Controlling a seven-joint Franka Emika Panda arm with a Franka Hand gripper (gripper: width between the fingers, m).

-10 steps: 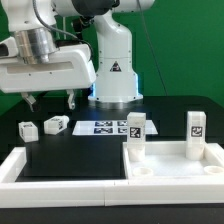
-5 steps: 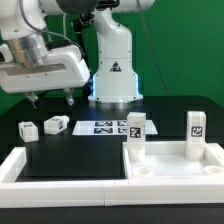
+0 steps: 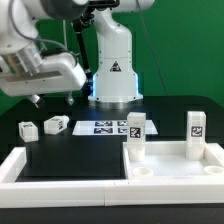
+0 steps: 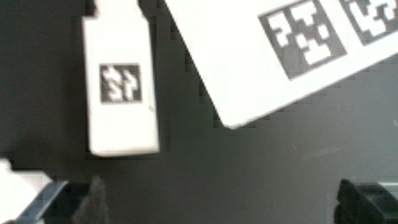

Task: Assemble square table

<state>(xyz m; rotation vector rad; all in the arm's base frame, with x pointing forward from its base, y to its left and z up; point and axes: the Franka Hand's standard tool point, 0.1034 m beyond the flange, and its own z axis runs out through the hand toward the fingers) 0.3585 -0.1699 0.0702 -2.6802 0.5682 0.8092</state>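
The square table top lies at the front on the exterior view's right, its raised rim facing up. Two white legs stand upright in its far corners. Two more legs lie loose on the black surface on the exterior view's left. My gripper hangs open above and slightly behind them, holding nothing. In the wrist view one lying leg shows its tag, well ahead of the open gripper, whose dark fingertips stand wide apart.
The marker board lies flat beside the loose legs, in front of the robot's base. Long white bars edge the black surface at the front and left. A green backdrop closes the rear.
The arm's wrist has turned and tilted. The fingers have stayed open over the loose legs, and no part has moved.
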